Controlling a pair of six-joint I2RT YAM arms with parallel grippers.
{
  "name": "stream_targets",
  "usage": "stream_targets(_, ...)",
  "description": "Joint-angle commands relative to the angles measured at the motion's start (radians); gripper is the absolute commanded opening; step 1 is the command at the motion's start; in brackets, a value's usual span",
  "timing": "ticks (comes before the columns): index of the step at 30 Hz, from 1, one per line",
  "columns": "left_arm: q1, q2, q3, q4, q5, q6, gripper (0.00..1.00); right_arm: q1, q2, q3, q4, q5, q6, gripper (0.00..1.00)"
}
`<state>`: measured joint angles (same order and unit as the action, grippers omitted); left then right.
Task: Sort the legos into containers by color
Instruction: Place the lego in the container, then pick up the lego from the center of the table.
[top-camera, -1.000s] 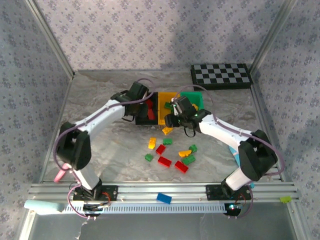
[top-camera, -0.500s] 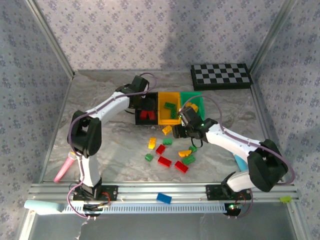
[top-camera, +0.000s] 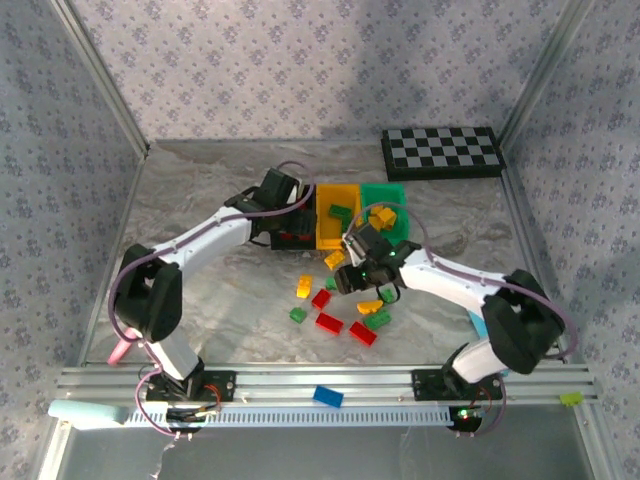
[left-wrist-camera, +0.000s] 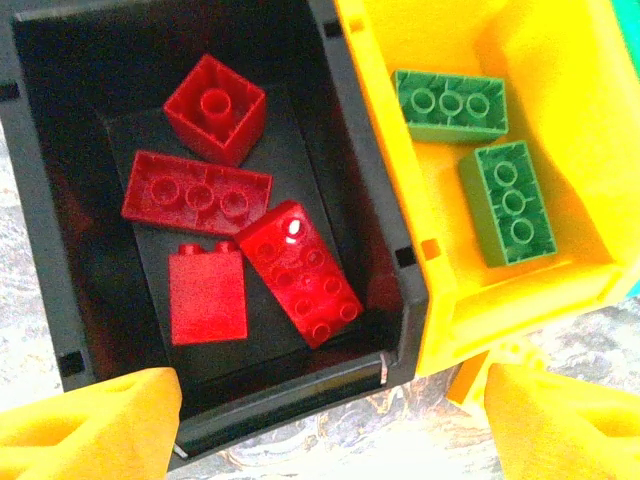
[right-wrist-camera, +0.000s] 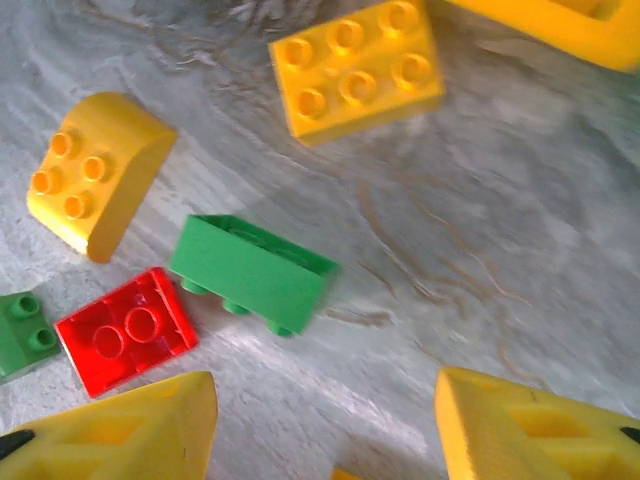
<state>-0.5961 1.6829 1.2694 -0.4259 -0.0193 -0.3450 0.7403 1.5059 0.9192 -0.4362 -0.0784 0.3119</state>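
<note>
Wide grey table (top-camera: 200, 190), checkerboard (top-camera: 441, 152) up at one o'clock by the far wall. The left arm (top-camera: 205, 238) comes in from seven o'clock and the right arm (top-camera: 450, 272) from five, both reaching for the middle.

Three bins sit joined in a row just past centre, toward twelve. The black bin (left-wrist-camera: 30, 200) is at the nine o'clock end, the yellow bin (left-wrist-camera: 450, 310) is in the middle, and the green bin (top-camera: 386, 189) is at the three o'clock end.

The left gripper (left-wrist-camera: 330, 385) hangs over the black bin's near rim. Its jaws are spread wide with nothing between them. The right gripper (right-wrist-camera: 325, 405) is low over the table at six o'clock of the bins, jaws also well apart, with bare marble in the gap.

Four red bricks (left-wrist-camera: 200, 195) lie in the black bin. Two green bricks (left-wrist-camera: 450, 105) lie flat in the yellow bin, and yellow bricks (top-camera: 383, 215) sit in the green one.

The loose bricks (top-camera: 329, 322) are scattered at six o'clock of the row, in red, yellow and green. By the right gripper, a tipped green one (right-wrist-camera: 255, 272) lies at eleven o'clock of the gap, with a red one (right-wrist-camera: 125, 330) just beside it at nine. A rounded yellow one (right-wrist-camera: 95, 180) is further out at ten.

One blue brick (top-camera: 327, 396) sits alone at the near edge, six o'clock.
</note>
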Motion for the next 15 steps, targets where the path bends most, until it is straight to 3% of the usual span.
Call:
stream_targets(1, 0.000, -0.045, -0.025, 0.015, -0.014, -0.020, 0.80, 0.004, 0.061, 0.089, 0.011, -0.083, -0.116, 0.62)
stream_targets(8, 0.008, -0.103, -0.099, 0.015, -0.077, -0.021, 0.80, 0.021, 0.177, 0.162, -0.046, -0.098, -0.242, 0.62)
stream_targets(15, 0.020, -0.124, -0.137, 0.031, -0.058, -0.040, 0.80, 0.029, 0.251, 0.212, -0.063, -0.065, -0.270, 0.61)
